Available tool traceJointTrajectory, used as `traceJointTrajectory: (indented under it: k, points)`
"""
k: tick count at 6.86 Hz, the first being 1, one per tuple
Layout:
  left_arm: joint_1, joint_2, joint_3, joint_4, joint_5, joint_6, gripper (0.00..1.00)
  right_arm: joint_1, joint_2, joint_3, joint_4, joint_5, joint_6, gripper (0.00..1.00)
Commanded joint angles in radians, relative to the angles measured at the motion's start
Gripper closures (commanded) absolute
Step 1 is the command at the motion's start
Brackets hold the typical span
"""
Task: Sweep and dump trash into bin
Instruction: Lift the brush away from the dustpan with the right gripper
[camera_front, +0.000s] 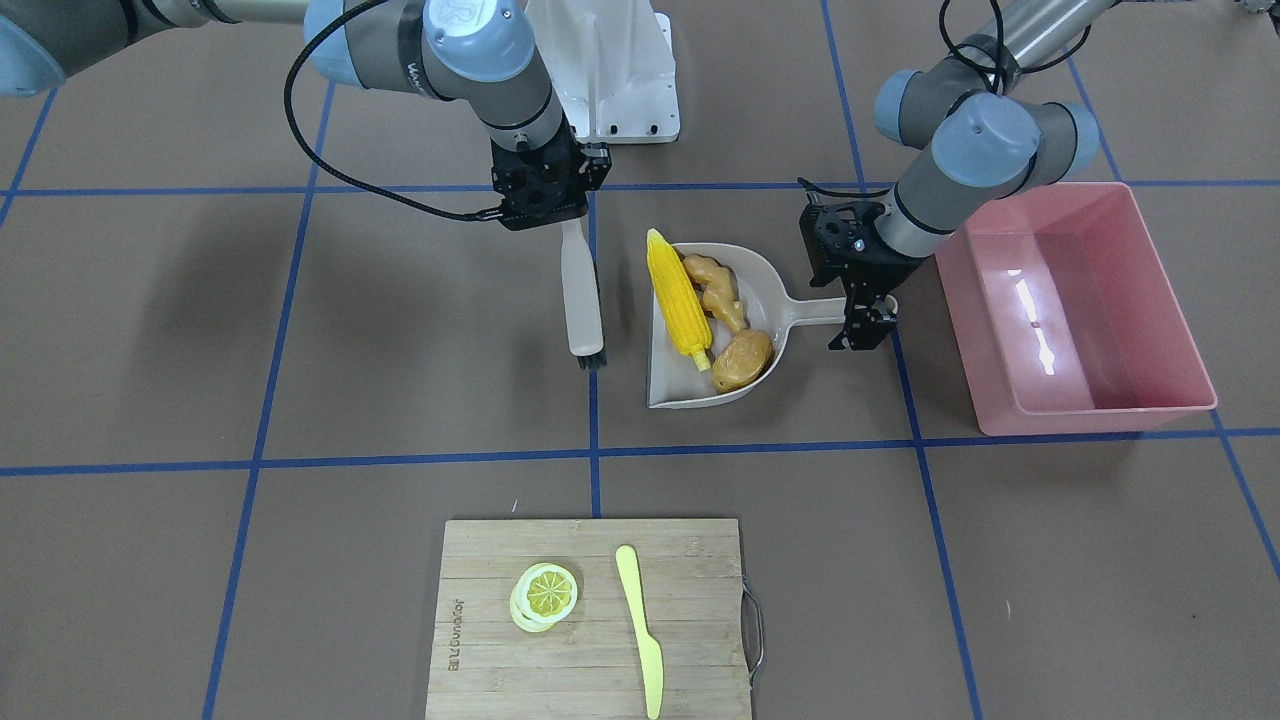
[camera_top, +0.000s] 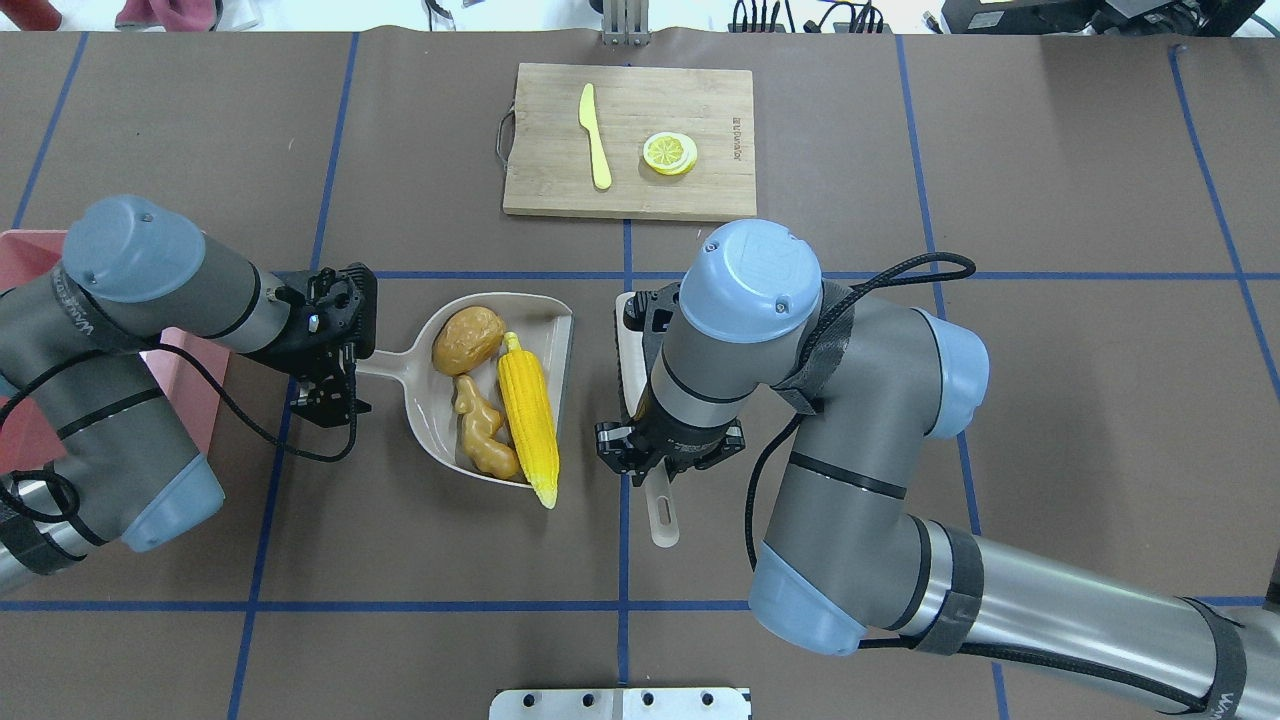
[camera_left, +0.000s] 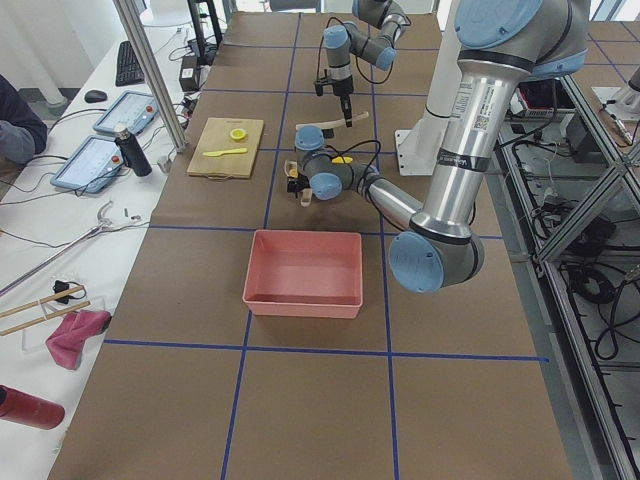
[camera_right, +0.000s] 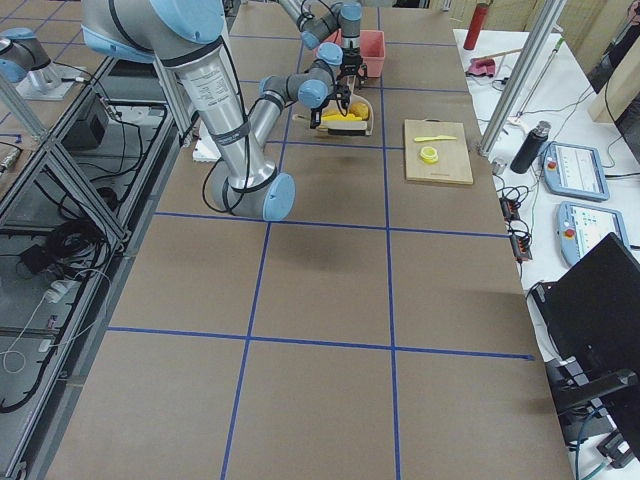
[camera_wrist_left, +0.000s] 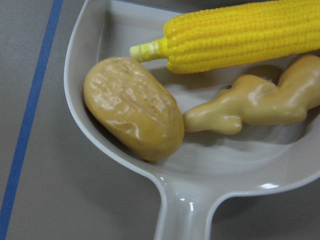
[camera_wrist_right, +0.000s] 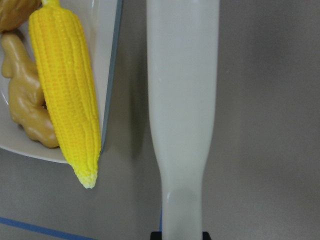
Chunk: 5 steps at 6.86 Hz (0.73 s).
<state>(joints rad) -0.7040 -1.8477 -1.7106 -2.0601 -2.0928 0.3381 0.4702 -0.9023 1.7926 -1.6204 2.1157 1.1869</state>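
Observation:
The beige dustpan lies on the table and holds the trash: a yellow corn cob, a tan ginger root and a brown potato. My left gripper is shut on the dustpan's handle. The left wrist view shows the potato, corn and ginger inside the pan. My right gripper is shut on a white brush, bristles down, just beside the pan's open edge. The pink bin stands next to my left arm.
A wooden cutting board at the operators' side carries lemon slices and a pale yellow knife. Blue tape lines cross the brown table. A white mount plate sits near my base.

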Motion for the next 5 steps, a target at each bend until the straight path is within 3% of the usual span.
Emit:
traceJointTrajectory:
  k: [1, 2, 3, 4, 5]
  points:
    - [-0.003, 0.008, -0.001, 0.0, -0.001, 0.013, 0.02, 0.018, -0.024, 0.01, -0.021, -0.022, -0.004, 1.0]
    - [-0.009, 0.007, -0.001, 0.002, -0.006, 0.013, 0.05, 0.018, -0.024, 0.004, -0.029, -0.051, -0.009, 1.0]
    - [-0.027, 0.007, 0.002, 0.005, -0.048, 0.015, 0.4, 0.016, -0.027, -0.002, -0.035, -0.071, -0.013, 1.0]
    - [-0.031, 0.007, 0.003, 0.005, -0.056, 0.047, 0.53, 0.016, -0.036, -0.001, -0.035, -0.075, -0.012, 1.0]
    - [-0.041, 0.007, 0.006, 0.008, -0.058, 0.061, 0.6, 0.015, -0.04, -0.001, -0.036, -0.077, -0.012, 1.0]
